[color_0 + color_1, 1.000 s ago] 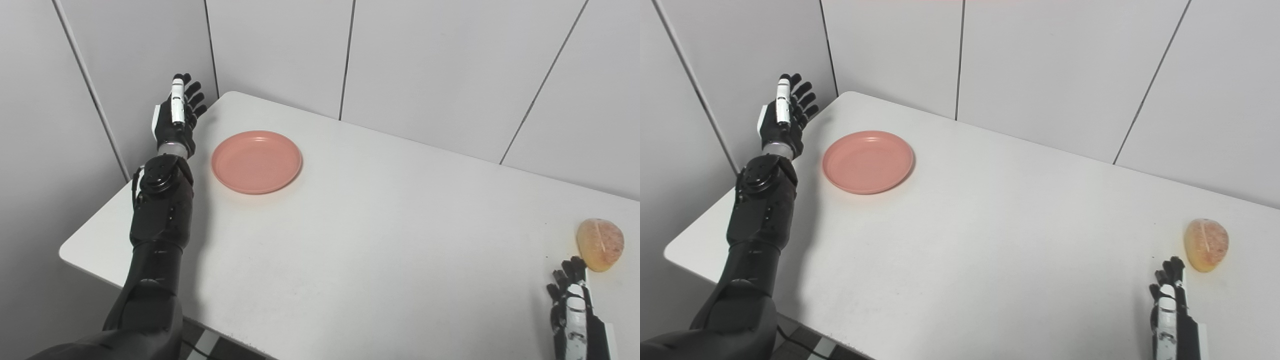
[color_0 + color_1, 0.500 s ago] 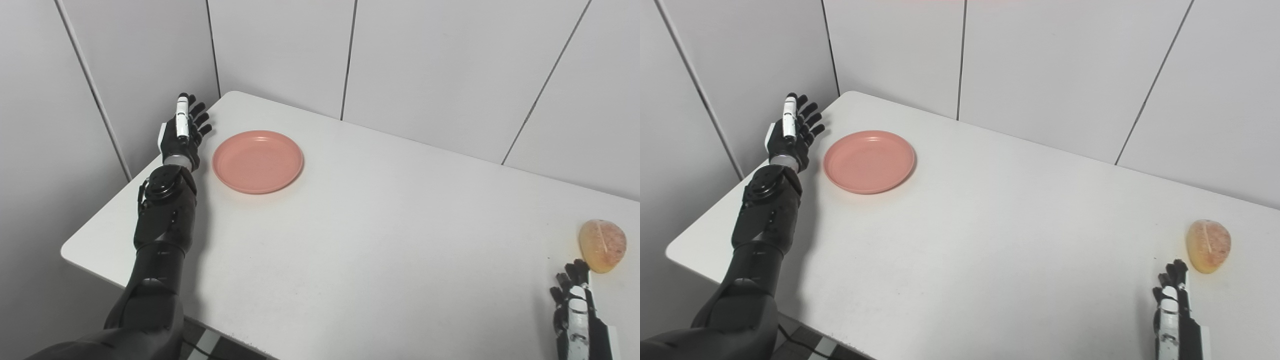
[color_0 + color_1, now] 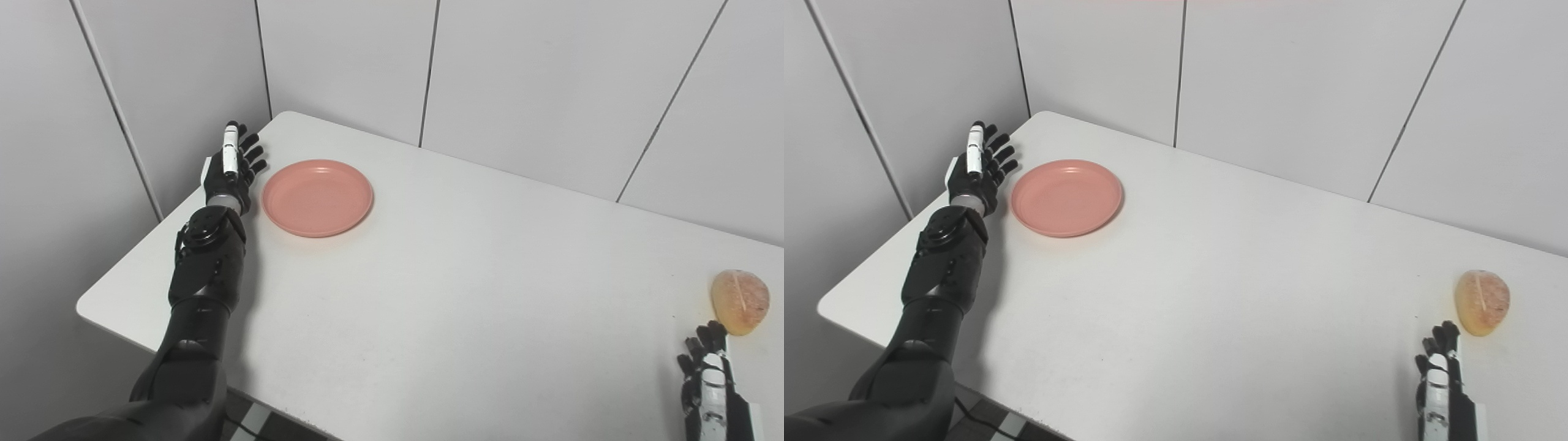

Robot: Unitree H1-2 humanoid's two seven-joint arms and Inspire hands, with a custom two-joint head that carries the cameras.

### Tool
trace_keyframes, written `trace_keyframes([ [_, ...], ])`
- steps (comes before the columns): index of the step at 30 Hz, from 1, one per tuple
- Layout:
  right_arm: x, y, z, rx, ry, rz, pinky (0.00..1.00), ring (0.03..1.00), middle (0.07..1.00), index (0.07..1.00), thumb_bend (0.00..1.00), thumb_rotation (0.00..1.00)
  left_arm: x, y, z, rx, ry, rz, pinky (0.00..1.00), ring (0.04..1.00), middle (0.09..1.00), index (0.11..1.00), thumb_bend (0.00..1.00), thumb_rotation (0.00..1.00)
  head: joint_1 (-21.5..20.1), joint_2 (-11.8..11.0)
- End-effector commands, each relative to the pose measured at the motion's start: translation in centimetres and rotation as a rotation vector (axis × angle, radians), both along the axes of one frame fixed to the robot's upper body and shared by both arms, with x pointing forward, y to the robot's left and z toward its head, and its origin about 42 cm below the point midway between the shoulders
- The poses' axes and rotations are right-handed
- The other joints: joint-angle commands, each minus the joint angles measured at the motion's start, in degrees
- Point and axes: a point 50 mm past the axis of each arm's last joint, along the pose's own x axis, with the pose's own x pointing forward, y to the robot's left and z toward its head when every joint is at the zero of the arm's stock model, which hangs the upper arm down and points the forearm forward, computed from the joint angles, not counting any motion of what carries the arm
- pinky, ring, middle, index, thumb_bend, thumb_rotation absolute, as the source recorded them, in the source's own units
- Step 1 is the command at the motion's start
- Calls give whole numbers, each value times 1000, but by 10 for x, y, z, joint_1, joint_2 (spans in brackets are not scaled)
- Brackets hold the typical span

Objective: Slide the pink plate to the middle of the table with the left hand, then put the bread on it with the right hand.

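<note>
Left hand fingers spread apart, holding nothing, edge-on and upright just beside the left rim of the pink plate. Can't tell if it touches the rim; looks like a thin gap in both views. Palm faces right, toward the plate. Left forearm runs back along the left side of the tabletop to the near-left corner.

Right hand at the near-right edge, fingers loosely apart, empty, tips pointing far, just short of the bread. No contact with the bread. This hand looks to be waiting.

Pink plate sits flat, empty, at far left of the tabletop, well apart from the middle. Bread lies on the tabletop at the far-right side, well apart from the plate.

Step in hand: first one, the approach for the slide. Plate not yet pushed, judging from where it lies.

Next move calls for: left hand closing the gap onto the left rim low enough not to ride over it, then a steady sideways push right and nearer, toward the middle. Push through the plate's centre line or it will spin off course. Shallow rim, so fingers could slip over the top. Bread pick-up comes after.
</note>
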Motion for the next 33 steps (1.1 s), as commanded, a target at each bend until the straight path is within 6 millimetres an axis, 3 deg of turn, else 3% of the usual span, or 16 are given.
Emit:
trace_keyframes([
  [1, 1, 0, 8, -2, -32, -5, 1000, 1000, 1000, 1000, 114, 1000, 10, 4, 30, 52, -98, -2, 899, 901, 897, 892, 367, 1000, -1, 2],
  [8, 0, -1, 9, -7, -34, -6, 1000, 1000, 1000, 1000, 132, 1000, 9, 0, 23, 39, -94, -17, 925, 912, 913, 902, 364, 1000, -1, 6],
  [33, 0, -1, 12, -1, -42, -8, 1000, 1000, 1000, 994, 139, 1000, 6, -4, -3, 44, -52, -25, 874, 890, 893, 886, 330, 1000, -5, 17],
])
